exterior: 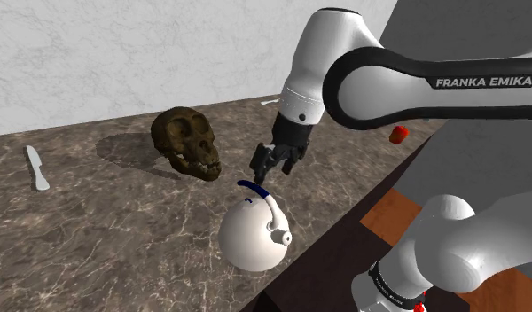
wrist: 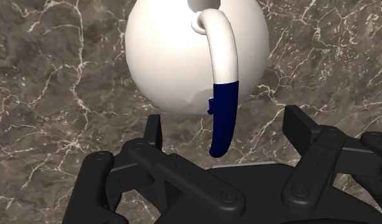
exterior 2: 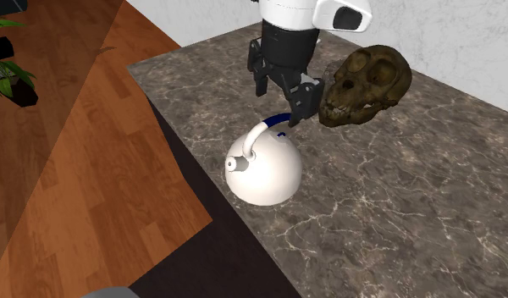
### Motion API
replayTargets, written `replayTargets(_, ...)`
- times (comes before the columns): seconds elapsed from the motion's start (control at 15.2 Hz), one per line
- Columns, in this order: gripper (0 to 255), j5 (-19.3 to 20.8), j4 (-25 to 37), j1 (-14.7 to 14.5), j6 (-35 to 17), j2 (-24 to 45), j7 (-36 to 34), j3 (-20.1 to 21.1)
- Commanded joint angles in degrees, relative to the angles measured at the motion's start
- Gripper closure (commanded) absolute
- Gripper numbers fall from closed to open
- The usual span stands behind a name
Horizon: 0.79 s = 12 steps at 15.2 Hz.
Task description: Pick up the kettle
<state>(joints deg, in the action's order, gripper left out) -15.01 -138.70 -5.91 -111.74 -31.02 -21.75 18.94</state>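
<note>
Your round white kettle (exterior: 251,235), with its arched white handle tipped in dark blue, sits upright on the dark marbled stone desk (exterior: 96,239), close to the desk's edge. You have the all-black pincer (exterior: 271,170) poised just above it with its fingers spread apart, and the handle's blue end lies between them, touched by neither. A brown skull (exterior: 186,142) rests just beside the pincer, and a pale knife (exterior: 35,168) lies well apart, toward the shoulder view's left.

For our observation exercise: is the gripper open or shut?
Open: gripper fingers stand apart; the kettle has its blue handle between them, untouched.
</note>
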Motion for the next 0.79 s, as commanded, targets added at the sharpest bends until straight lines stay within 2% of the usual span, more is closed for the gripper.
replayTargets(0.0, 0, -0.28, 0.18, -0.33, -2.17, 1.89, -1.23, 1.57)
replayTargets(0.46, 0, -0.97, -4.37, -0.54, -8.44, 3.63, -0.8, 2.62)
replayTargets(0.59, 0, -0.97, -4.37, -0.54, -8.44, 3.62, -0.8, 2.61)
replayTargets(0.66, 255, -0.99, -4.42, -0.56, -8.42, 3.55, -0.79, 2.6)
replayTargets(0.73, 255, -1.0, -4.47, -0.56, -8.44, 3.52, -0.76, 2.58)
